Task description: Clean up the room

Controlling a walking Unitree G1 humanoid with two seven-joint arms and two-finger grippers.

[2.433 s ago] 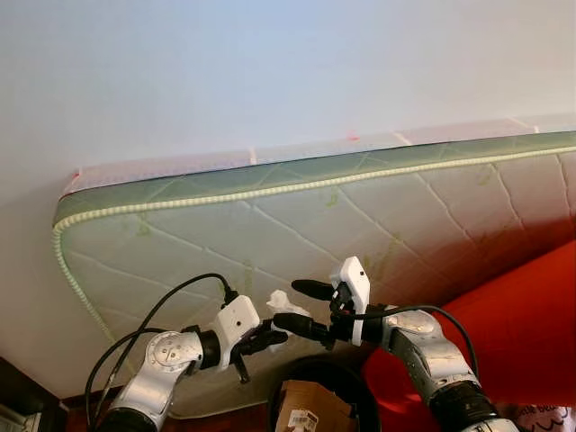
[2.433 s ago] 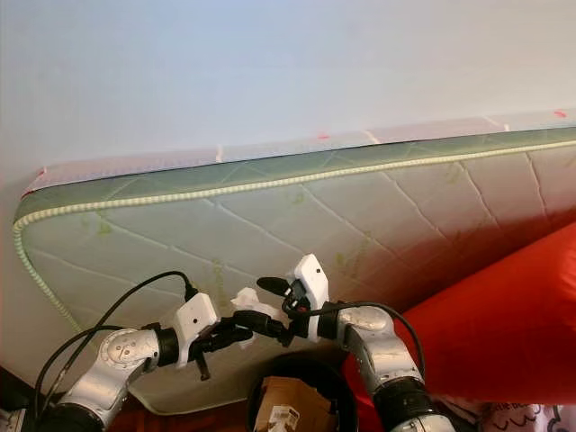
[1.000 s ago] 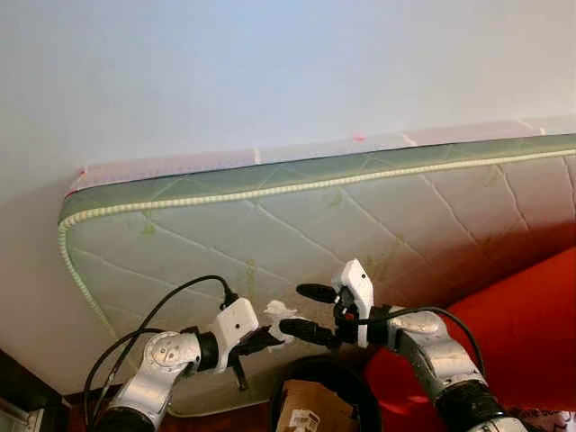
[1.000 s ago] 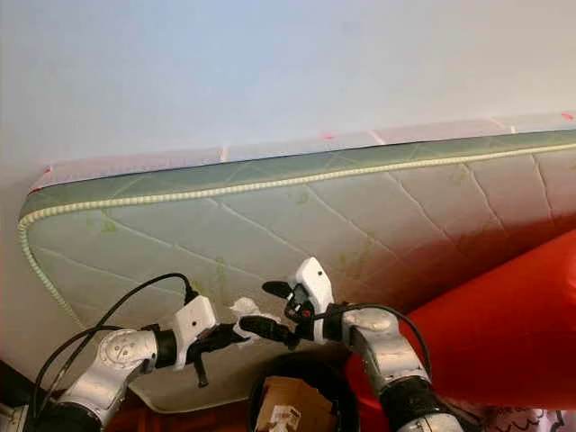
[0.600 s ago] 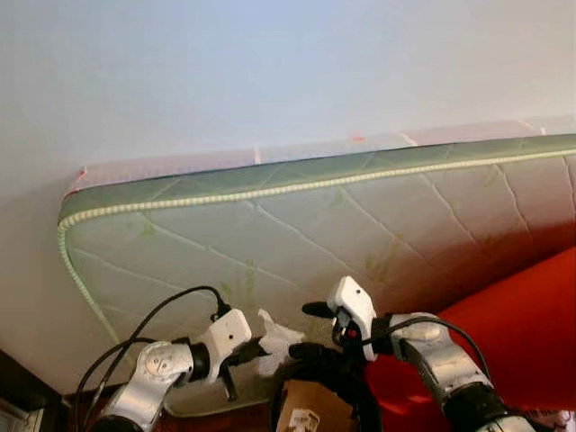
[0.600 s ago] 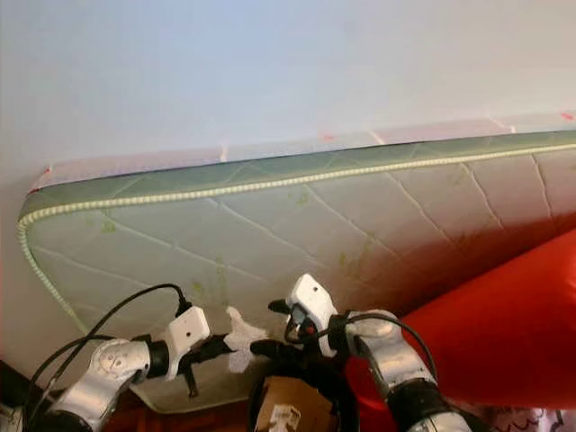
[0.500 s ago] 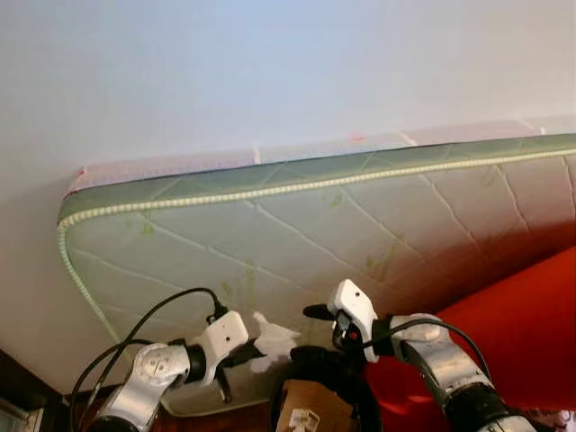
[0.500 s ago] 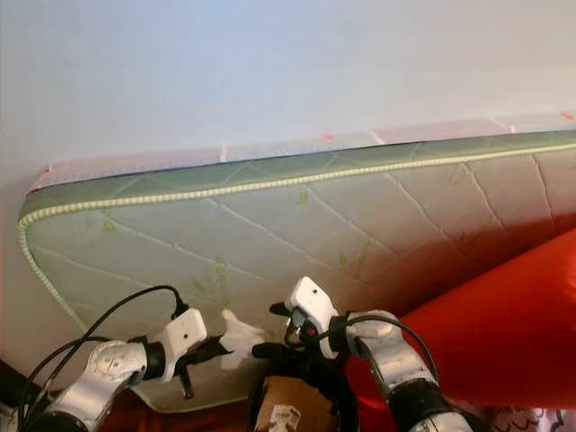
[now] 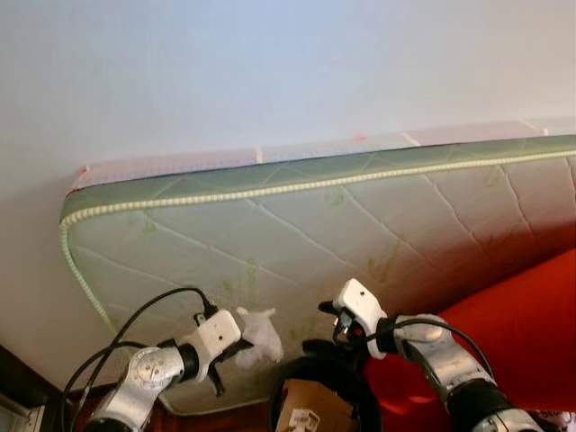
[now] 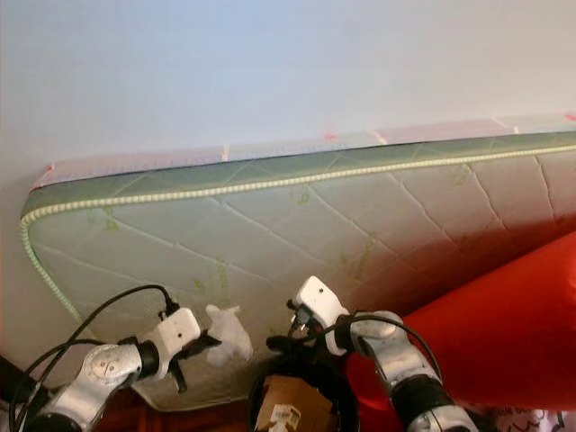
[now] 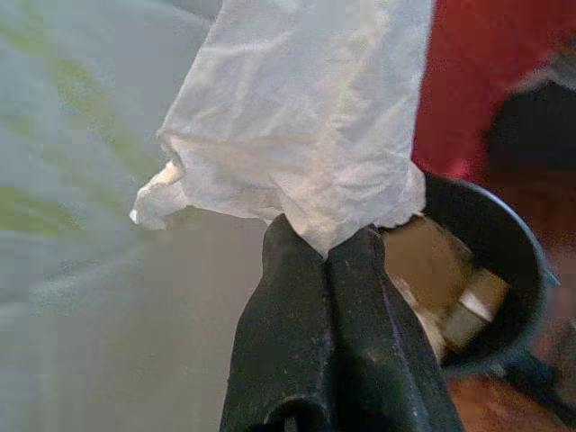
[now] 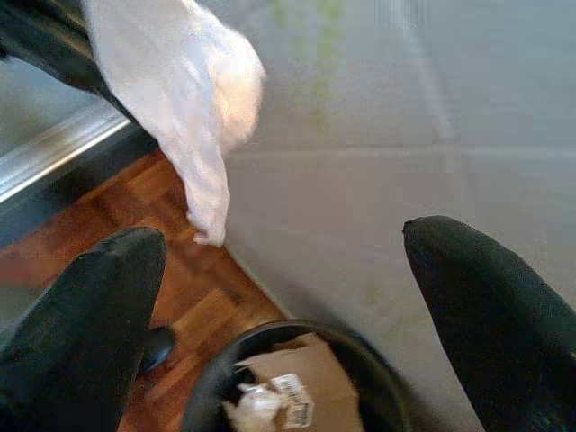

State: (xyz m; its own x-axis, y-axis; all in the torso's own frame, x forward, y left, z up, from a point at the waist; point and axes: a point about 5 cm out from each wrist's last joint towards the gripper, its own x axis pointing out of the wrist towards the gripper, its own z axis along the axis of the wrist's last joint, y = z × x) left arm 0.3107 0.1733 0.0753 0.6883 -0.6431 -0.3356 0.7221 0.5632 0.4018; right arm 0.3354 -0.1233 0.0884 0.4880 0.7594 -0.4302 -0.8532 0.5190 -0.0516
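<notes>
the left pincer (image 9: 236, 353) is clamped on a crumpled white tissue (image 9: 259, 333), which in the left eye view hangs at about 9 o'clock of the black bin (image 9: 297, 382); the pincers are farther apart than a moment ago. the right pincer (image 9: 317, 346) hovers at the bin's rim. in the left wrist view the tissue sits above the closed fingers (image 11: 310, 315), the bin at 3 o'clock. in the right wrist view the fingers (image 12: 85, 324) are spread wide over the bin. the drop looks close, not yet made.

Crumpled paper tissue (image 11: 306, 126); quilted cloth mattress (image 9: 315, 234).
</notes>
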